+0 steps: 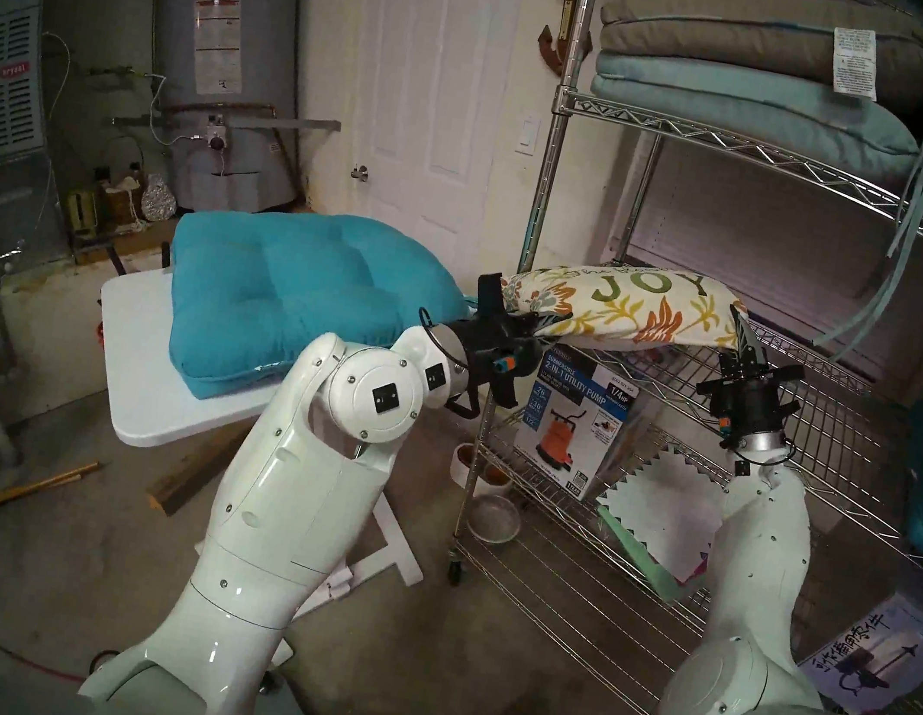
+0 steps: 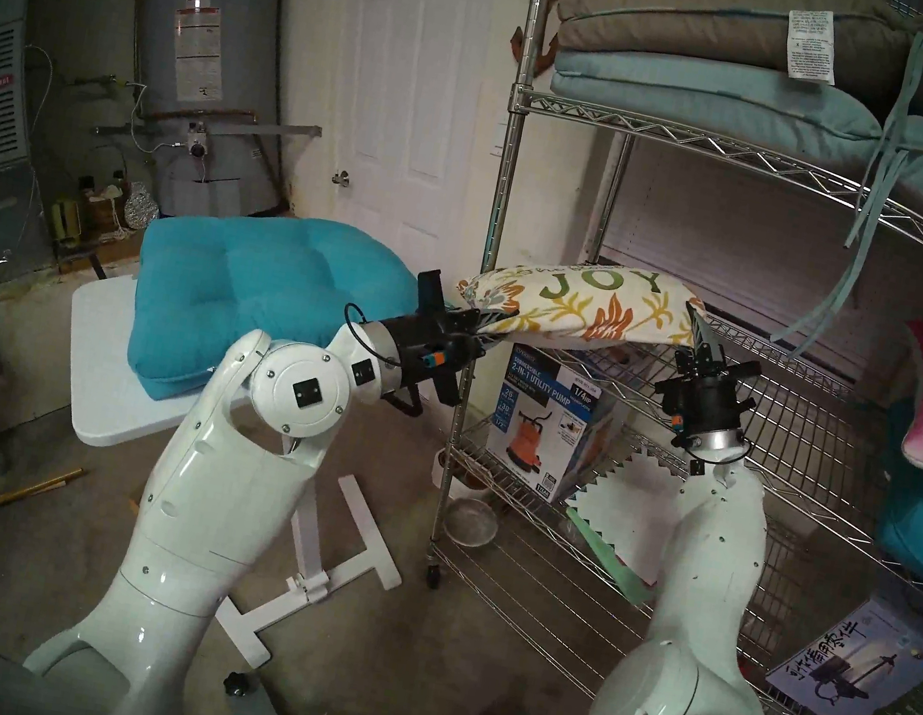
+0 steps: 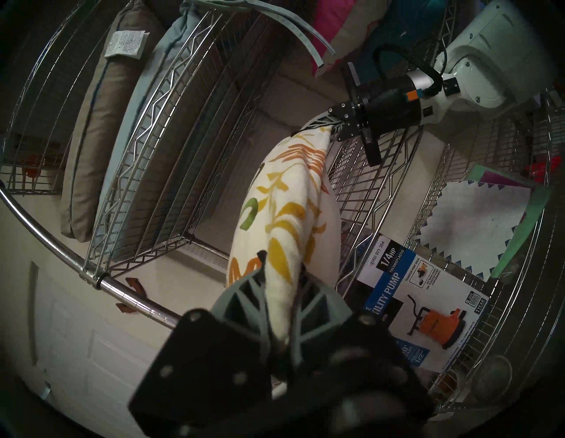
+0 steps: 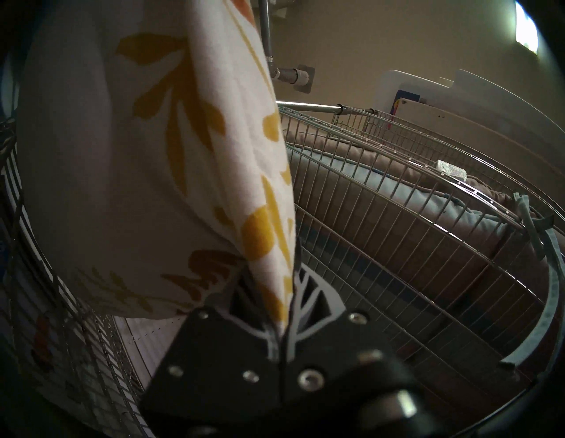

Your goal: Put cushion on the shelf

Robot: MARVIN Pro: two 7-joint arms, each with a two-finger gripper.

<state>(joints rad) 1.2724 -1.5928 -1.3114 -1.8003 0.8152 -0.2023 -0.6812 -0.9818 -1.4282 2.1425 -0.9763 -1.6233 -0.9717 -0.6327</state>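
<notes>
The cushion [image 1: 619,307] is carried between both grippers, held just above the middle tier of the shelf [image 1: 839,411] near its front-left post. The jaws of the left gripper [image 1: 532,320] and right gripper [image 1: 739,333] are clamped shut on opposite cushion ends. Next, lowering onto the wire and release seems called for. On the tier below the cushion, a pump box [image 1: 570,421] stands.

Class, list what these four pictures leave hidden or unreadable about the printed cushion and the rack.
- Cushion: script above "JOY" too small, head views.
- Its underside and whether it touches the shelf: hidden by its own bulk.
- Left gripper fingertips: buried in fabric, left wrist view.
- Rack's top: cut off by frame edge.
</notes>
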